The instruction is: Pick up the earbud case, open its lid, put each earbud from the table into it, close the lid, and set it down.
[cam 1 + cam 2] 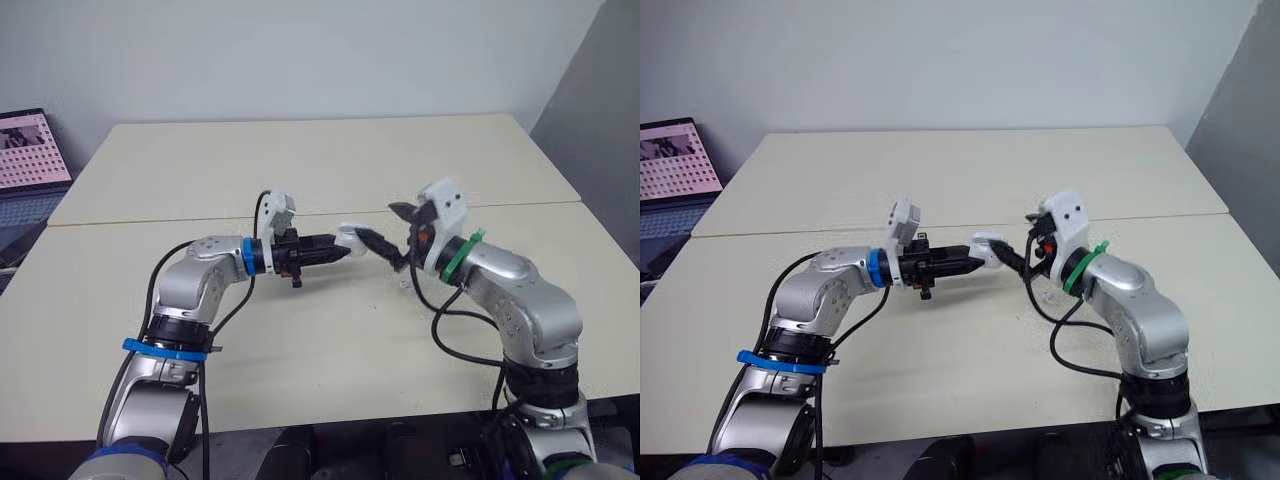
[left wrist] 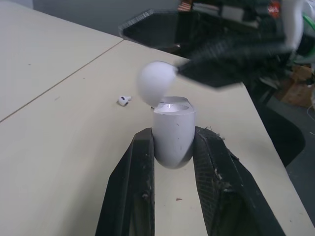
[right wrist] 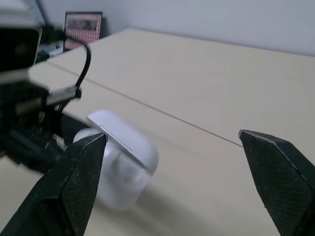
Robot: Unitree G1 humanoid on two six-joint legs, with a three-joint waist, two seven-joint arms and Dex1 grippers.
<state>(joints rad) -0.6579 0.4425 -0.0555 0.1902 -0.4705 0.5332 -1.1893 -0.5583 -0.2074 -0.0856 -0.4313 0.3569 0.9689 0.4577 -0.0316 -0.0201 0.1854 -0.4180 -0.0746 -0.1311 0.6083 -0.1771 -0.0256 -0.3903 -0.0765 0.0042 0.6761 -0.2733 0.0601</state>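
Note:
The white earbud case [image 1: 349, 238] is held above the table's middle, with my left gripper [image 1: 336, 251] shut on its body. Its lid [image 2: 156, 81] is hinged up and open, and the sockets [image 2: 172, 105] show at the top of the body. My right gripper [image 1: 388, 227] is open just to the right of the case. One of its black fingers [image 3: 74, 187] rests against the lid [image 3: 127, 140], while the other finger [image 3: 278, 177] stands well apart. One white earbud [image 2: 124, 101] lies on the table to the right of the case.
The cream table [image 1: 300, 170] has a seam running across it behind the arms. A laptop [image 1: 30, 165] with a pink screen sits off the table's far left corner. A grey wall stands to the right.

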